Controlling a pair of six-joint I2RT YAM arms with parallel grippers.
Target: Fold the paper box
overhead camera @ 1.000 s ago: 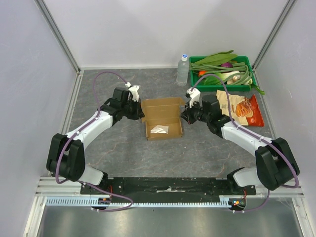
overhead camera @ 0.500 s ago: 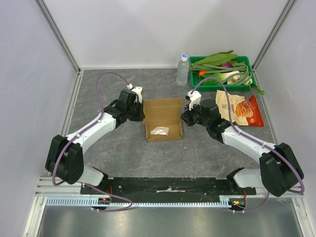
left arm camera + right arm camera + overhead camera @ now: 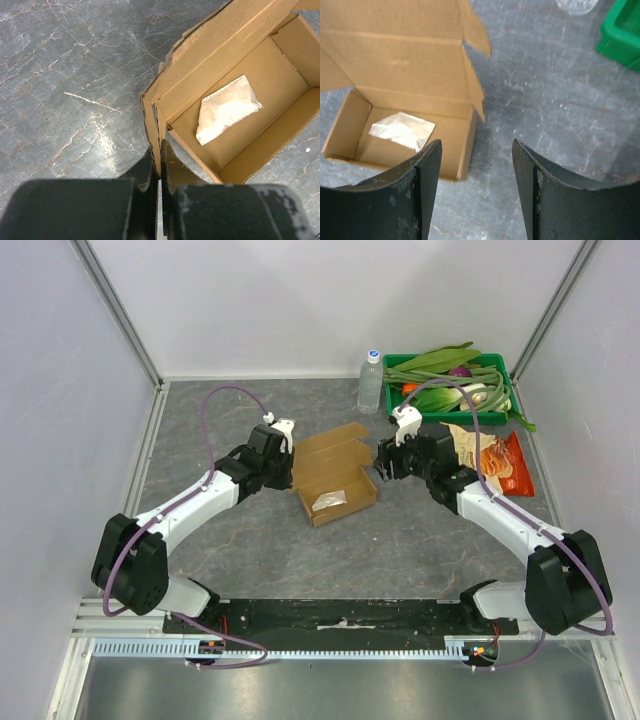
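The paper box (image 3: 335,475) is a brown cardboard carton in the middle of the table. Its tray is formed, its lid stands open toward the far side, and it sits skewed. A white paper scrap (image 3: 329,500) lies inside it. My left gripper (image 3: 291,466) is shut on the lid's left side flap, and the left wrist view shows the cardboard edge (image 3: 152,117) pinched between the fingers of that gripper (image 3: 159,150). My right gripper (image 3: 384,468) stands open just right of the box, touching nothing. In the right wrist view the box (image 3: 405,85) lies ahead-left of that gripper (image 3: 476,145).
A green tray (image 3: 390,375) of vegetables stands at the back right with a clear water bottle (image 3: 370,382) beside it. A glossy orange snack bag (image 3: 495,460) lies right of the right arm. Grey walls and metal rails bound the table.
My right gripper has opened, let go of the box's right side and drawn back a little. The box has turned counterclockwise, its right end swinging away. The left gripper still grips the lid's left side flap.
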